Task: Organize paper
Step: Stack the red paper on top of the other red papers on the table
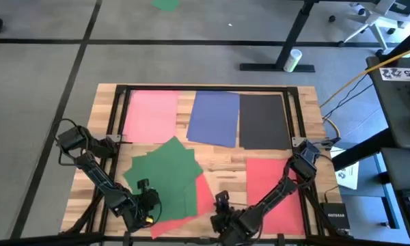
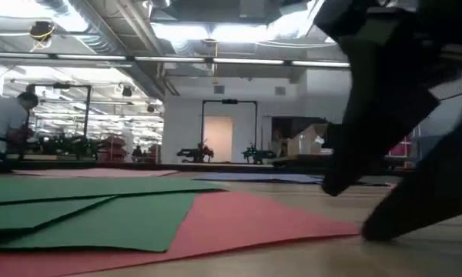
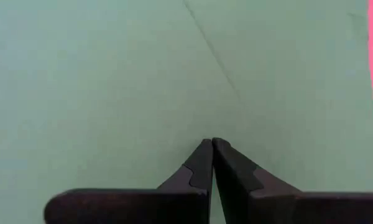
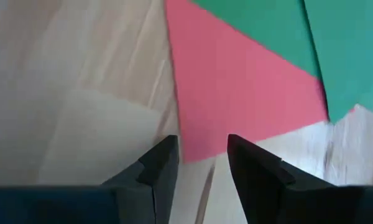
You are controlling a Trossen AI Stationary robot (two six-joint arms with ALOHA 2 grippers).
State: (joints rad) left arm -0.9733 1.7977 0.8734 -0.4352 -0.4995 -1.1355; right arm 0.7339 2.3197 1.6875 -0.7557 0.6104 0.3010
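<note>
The left claw (image 3: 211,144) is lowered, fingers pressed together, onto the fanned green construction-paper sheets (image 1: 165,172) at the wooden tabletop's (image 1: 222,156) near-left. The right claw (image 4: 202,155), slightly parted and empty, is held low over the red paper sheet's (image 4: 236,87) corner. 3 sheets, pink (image 1: 150,115), blue (image 1: 214,117) and black (image 1: 264,121), are laid along the far edge.

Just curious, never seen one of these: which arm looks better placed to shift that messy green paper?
Probably the left: its pincer is shut, right over the green paper. The right pincer is open beside the red sheet.
</note>
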